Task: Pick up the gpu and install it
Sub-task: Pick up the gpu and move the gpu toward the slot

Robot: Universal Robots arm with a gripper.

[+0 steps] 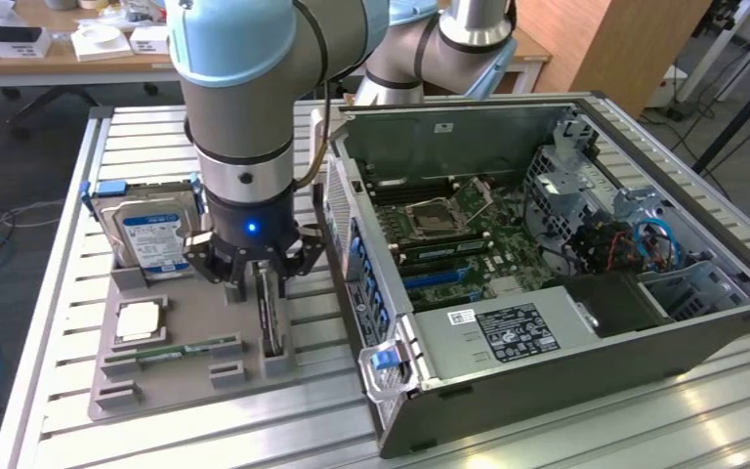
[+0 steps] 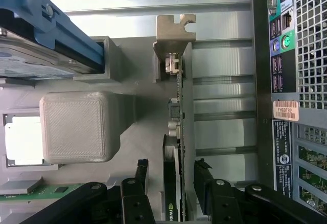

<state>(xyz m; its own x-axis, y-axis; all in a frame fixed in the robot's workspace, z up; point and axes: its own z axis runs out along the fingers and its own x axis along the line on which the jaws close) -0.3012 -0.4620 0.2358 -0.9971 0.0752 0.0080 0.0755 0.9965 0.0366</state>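
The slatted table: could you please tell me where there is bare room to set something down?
Bare slats beyond the fixture tray, at the table's far edge, and along its near edge. Crowded: the tray's side by the computer case, where the open hand straddles the gpu.

The thin dark gpu (image 1: pixel 269 322) stands on edge in the grey tray (image 1: pixel 173 386).

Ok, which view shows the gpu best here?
The wrist view: the gpu stands edge-on in its grey holder, silver bracket in plain sight, the open claw straddling it. In the exterior view the gpu is a thin dark strip under the claw, partly hidden.
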